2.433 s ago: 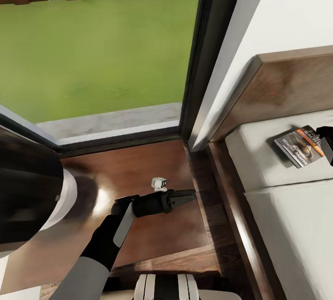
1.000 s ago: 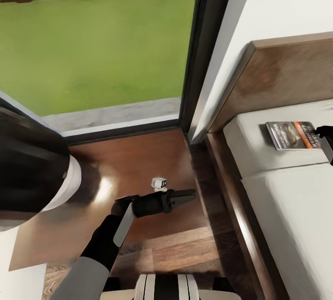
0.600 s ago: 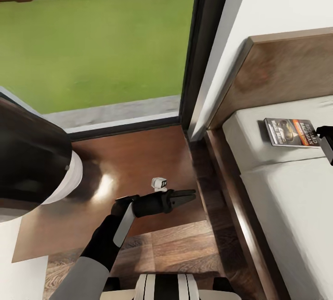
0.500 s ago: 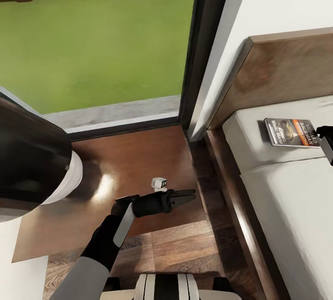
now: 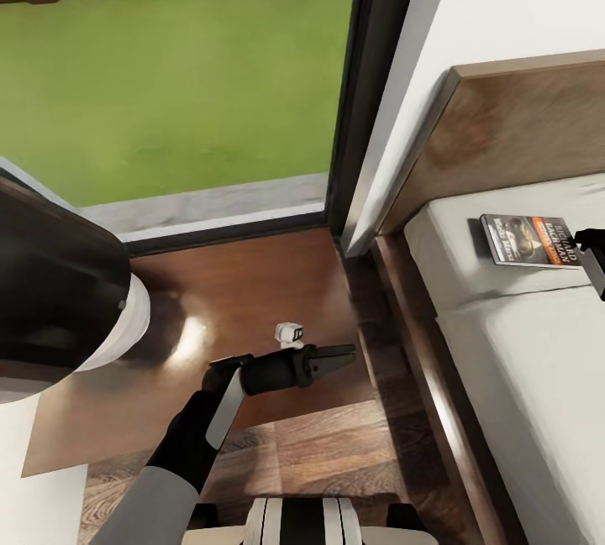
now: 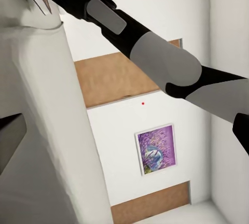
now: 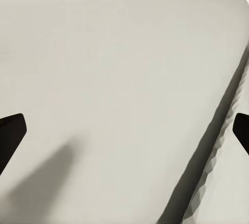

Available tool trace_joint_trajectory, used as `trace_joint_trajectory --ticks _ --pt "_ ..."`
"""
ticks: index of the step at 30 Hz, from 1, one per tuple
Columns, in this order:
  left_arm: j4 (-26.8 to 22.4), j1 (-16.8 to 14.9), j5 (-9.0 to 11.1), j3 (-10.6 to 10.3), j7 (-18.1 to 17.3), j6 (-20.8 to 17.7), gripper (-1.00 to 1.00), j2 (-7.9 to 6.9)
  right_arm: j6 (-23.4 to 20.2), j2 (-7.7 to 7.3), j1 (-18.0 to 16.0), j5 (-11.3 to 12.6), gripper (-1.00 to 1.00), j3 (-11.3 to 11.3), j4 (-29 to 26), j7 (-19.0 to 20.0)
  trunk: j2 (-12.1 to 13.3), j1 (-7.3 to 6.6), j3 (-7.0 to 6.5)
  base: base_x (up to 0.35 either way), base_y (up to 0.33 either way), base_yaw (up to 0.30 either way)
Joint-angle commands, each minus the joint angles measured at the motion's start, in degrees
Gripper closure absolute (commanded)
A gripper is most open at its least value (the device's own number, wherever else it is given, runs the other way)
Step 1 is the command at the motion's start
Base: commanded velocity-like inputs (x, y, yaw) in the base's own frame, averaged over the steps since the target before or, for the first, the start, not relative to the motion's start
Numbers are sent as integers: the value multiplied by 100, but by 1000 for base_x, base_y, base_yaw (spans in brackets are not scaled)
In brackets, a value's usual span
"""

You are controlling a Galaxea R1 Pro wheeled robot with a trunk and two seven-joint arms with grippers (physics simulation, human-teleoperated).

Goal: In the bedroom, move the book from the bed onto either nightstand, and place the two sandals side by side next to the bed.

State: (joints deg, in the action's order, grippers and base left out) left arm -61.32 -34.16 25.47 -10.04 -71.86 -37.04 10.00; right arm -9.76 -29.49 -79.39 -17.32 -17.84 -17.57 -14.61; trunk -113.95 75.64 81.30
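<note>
- Whole head view shifted since the earliest picture: camera moved, not the furniture.
- More plank floor [image 5: 336,453] showing now below the nightstand [image 5: 252,310], hardly any before.
- Headboard [image 5: 521,133] sitting higher in the picture.
- Book [image 5: 528,240] turned on the bed [image 5: 504,377]: cover tilted at first, now lying nearly level, spine end slightly further left.
- Black lamp shade [image 5: 50,285] sitting a little higher at the left edge.
- Nothing shifted over the last half second.

book [image 5: 529,240] cover: orange title lettering, too small and blurred to read.
</note>
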Motion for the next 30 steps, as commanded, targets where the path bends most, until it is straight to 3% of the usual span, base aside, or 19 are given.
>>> trace_joint_trajectory --ticks 1,30 --pt "4 -3 28 -4 -4 -57 -100 0 -26 5 2 -17 -100 -35 52 14 -1 0 3 0 0 0" --pt "18 -3 28 -7 3 -56 -100 0 -81 5 2 -16 -100 -32 59 13 1162 -637 -517 0 0 0"
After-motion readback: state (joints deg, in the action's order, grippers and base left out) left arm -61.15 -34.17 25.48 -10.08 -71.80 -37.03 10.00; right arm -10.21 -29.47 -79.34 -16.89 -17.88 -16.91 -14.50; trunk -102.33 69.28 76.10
